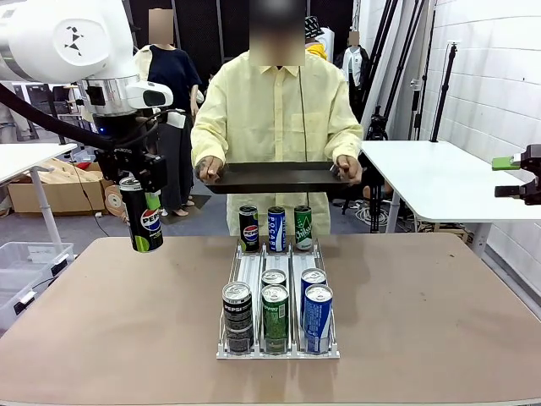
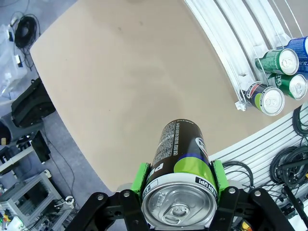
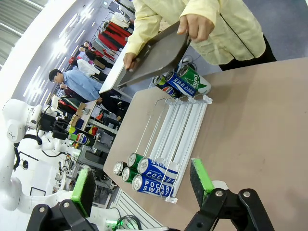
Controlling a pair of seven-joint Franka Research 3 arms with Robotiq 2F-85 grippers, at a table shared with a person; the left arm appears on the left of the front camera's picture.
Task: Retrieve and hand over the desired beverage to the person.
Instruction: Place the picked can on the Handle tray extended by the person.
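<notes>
Above the table's (image 1: 127,321) far-left corner, the left gripper (image 1: 140,196) clamps a black Pepsi can (image 1: 146,224) (upright); the right gripper (image 3: 142,185) gapes empty while the person (image 1: 279,110) holds a dark tray (image 1: 275,178).

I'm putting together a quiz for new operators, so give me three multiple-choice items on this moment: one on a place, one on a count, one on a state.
1. The left gripper holds the black Pepsi can. Where is the can relative to the table?
A. standing on its middle
B. raised above its left part
C. lying at its right edge

2. How many cans stand at the far end of the rack?
A. three
B. one
C. six

3. How is the right gripper?
A. shut on a can
B. open and empty
C. shut and empty

Answers:
1 B: in the front view the can hangs clear of the tabletop.
2 A: a black, a blue and a green can stand side by side there.
3 B: its jaws stand wide apart and grip nothing.
</notes>
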